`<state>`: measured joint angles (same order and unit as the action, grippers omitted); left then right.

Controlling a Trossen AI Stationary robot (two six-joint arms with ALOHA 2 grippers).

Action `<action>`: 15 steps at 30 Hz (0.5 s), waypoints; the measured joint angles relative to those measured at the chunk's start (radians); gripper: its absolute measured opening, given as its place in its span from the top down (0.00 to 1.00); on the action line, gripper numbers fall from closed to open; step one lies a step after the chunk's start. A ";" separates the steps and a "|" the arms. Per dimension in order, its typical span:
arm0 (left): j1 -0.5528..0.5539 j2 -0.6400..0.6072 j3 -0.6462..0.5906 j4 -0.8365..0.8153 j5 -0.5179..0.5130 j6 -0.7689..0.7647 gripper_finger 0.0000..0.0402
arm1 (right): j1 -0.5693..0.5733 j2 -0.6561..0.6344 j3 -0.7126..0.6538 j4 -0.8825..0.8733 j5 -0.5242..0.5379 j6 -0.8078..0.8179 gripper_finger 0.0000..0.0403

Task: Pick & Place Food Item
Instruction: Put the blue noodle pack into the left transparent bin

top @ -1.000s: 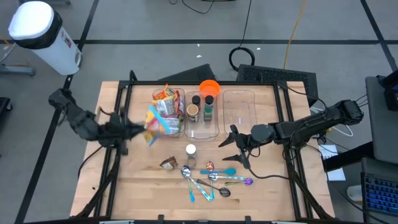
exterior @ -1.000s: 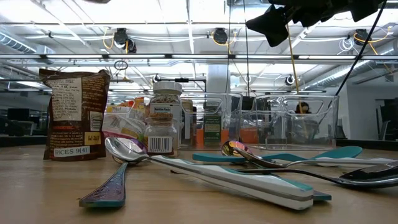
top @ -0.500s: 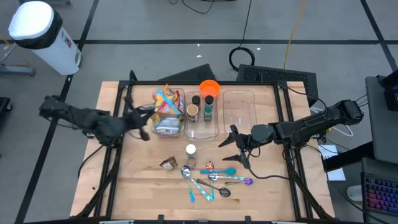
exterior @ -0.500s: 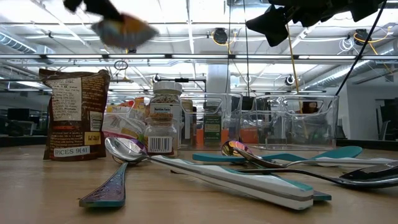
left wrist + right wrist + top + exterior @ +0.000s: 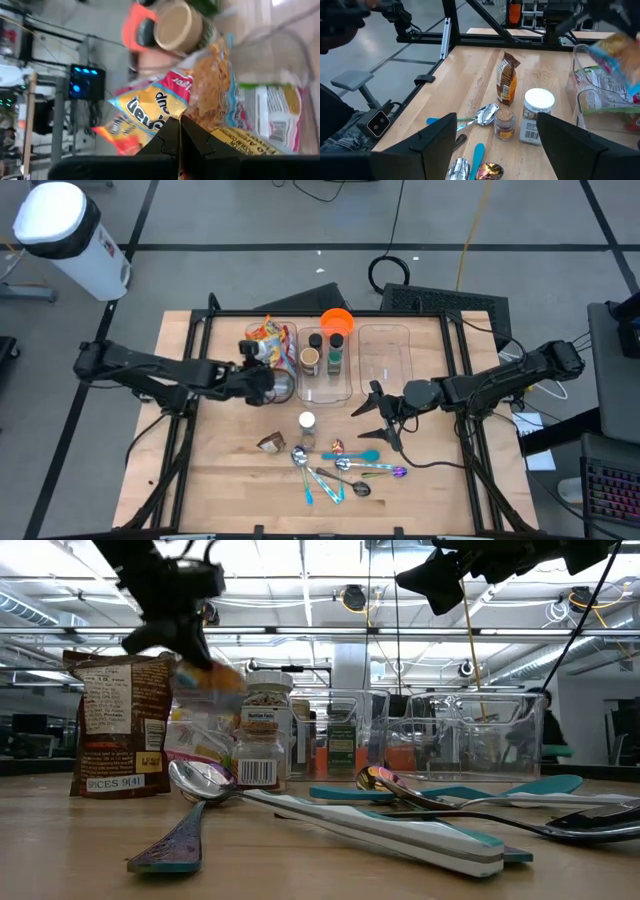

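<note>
Now your left pincer (image 5: 262, 377) sits over the left clear bin (image 5: 291, 330) at the back of the table (image 5: 220, 480), where a second ago it hung out beyond the bin's left side with a snack packet dangling, and half a second ago it was swinging in over the bin's edge. Its fingers are pressed together on a thin fold of the snack packet (image 5: 212, 80), which the left wrist view shows pinched right at the tips, with the other chip bags (image 5: 150, 107) already lying in the bin just beyond it. So the carry is essentially done and the food item is above its bin but not yet released; in the low view the packet (image 5: 208, 680) hangs blurred beneath the pincer, above the bagged snacks behind the spice jar (image 5: 264, 740). Your right pincer (image 5: 377, 415) has not moved over that second: it waits near the front of the empty right-hand bin (image 5: 385, 332), jaws spread wide and holding nothing. On the table in front, the brown pouch (image 5: 271, 443), the white-lidded jar (image 5: 307, 421) and the spoons (image 5: 335, 470) lie where they were. You likely need only lower a little and let go.
</note>
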<state>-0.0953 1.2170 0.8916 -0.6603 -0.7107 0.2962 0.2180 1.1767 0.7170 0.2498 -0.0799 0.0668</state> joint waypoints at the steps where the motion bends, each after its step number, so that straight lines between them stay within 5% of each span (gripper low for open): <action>1: 0.011 0.019 -0.005 -0.001 0.006 0.000 0.98 | 0.000 0.000 0.000 0.000 0.000 0.000 0.34; 15: 0.067 0.081 -0.055 0.022 0.260 -0.074 0.99 | 0.000 0.000 0.000 -0.001 0.000 -0.003 0.34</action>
<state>-0.0283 1.2976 0.8364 -0.6388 -0.4505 0.2219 0.2180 1.1763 0.7170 0.2487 -0.0801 0.0635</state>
